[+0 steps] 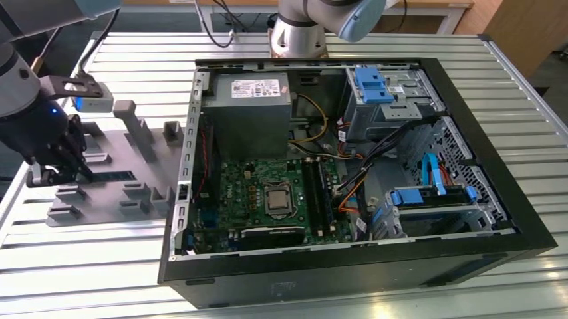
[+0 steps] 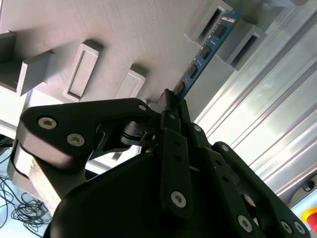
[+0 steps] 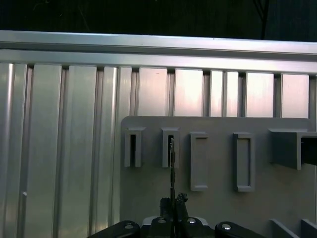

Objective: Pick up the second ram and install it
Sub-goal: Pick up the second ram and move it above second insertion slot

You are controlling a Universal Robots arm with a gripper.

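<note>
1 ram stick (image 2: 205,48), the 2nd, hangs on edge above the tray (image 2: 124,29) slots as my tool (image 2: 173,100), shut tight, pinches its end.

Whole setup sits on a ribbed silver metal table (image 1: 98,266), slats running side to side in the exterior view. Middle-left of that frame a grey plastic holder tray (image 1: 105,141) lies flat on it. Just beside it, filling the centre and right, is an open black PC case (image 1: 355,269). The arm's base (image 1: 297,36) stands top centre.
</note>
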